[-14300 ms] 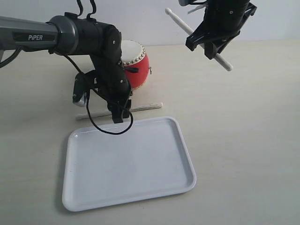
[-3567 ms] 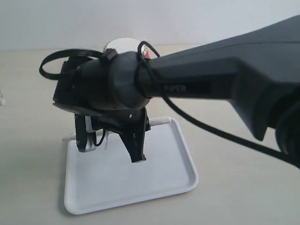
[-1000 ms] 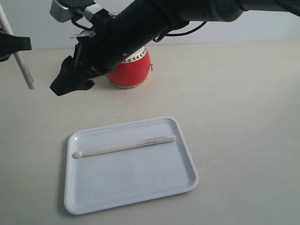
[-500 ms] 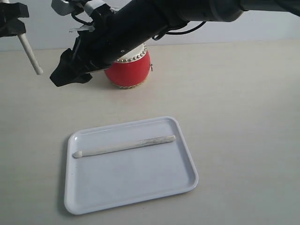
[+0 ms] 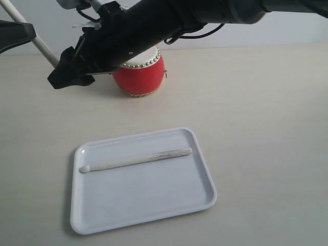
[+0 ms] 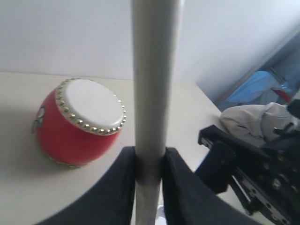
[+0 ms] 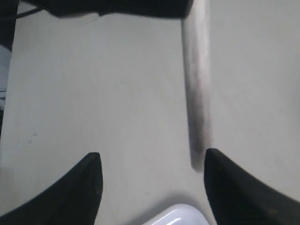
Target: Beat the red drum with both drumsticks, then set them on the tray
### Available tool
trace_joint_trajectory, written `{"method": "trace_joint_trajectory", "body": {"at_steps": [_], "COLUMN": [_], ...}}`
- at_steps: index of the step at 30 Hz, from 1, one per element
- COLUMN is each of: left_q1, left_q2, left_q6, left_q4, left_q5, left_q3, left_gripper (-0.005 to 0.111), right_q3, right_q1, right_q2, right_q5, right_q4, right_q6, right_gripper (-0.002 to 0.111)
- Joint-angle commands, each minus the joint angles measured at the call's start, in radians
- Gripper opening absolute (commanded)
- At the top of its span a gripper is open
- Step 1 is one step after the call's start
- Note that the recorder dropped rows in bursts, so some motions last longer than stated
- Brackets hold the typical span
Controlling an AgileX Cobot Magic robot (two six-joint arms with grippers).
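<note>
The red drum (image 5: pixel 139 75) stands at the back of the table, its cream head (image 6: pixel 91 106) facing up in the left wrist view. One drumstick (image 5: pixel 136 159) lies across the white tray (image 5: pixel 154 205). High at the far left, my left gripper (image 5: pixel 25 32) is shut on the second drumstick (image 5: pixel 43 47), which slants down toward the drum; the jaws clamp its shaft (image 6: pixel 150 117). My right gripper (image 5: pixel 62 78) reaches across in front of the drum and stands open (image 7: pixel 152 155) with nothing between its fingers.
The right arm (image 5: pixel 169 20) stretches over the drum from the upper right. A corner of the tray (image 7: pixel 180 216) shows below the right gripper, with a blurred grey streak (image 7: pixel 197 93) over the table. Bare tabletop lies right of the tray.
The left gripper has swung its drumstick so it slants more, tip nearer the drum. The right gripper has shifted slightly left. The stick on the tray has not moved.
</note>
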Motion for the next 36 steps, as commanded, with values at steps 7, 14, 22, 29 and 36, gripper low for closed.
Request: {"method": "trace_joint_trajectory", "body": {"at_steps": [7,14,22,29,36], "left_q1": [0.004,-0.012,-0.067,-0.067,-0.067], "left_q2": [-0.001,-0.001,-0.001,-0.001,-0.001], "left_q6": [0.015,0.031,0.063,0.065,0.054], "left_q4": [-0.018,-0.043,-0.047,-0.047,-0.047], "left_q5": [0.121,0.121,0.121,0.121,0.121], "left_q3": [0.032,0.087,0.096,0.096,0.096], "left_gripper": [0.0,0.0,0.0,0.0,0.0], "right_q3": [0.002,0.002,0.002,0.002,0.002], "right_q1": [-0.004,-0.004,-0.004,-0.004,-0.004], "right_q2": [-0.01,-0.01,-0.01,-0.01,-0.01], "right_q5": [-0.07,-0.063,0.017,0.019,0.017], "right_q4": [0.026,0.032,0.031,0.025,0.027], "right_q6": [-0.048,-0.055,-0.052,-0.019,0.011], "right_gripper": [0.061,0.057,0.052,0.023,0.0]}}
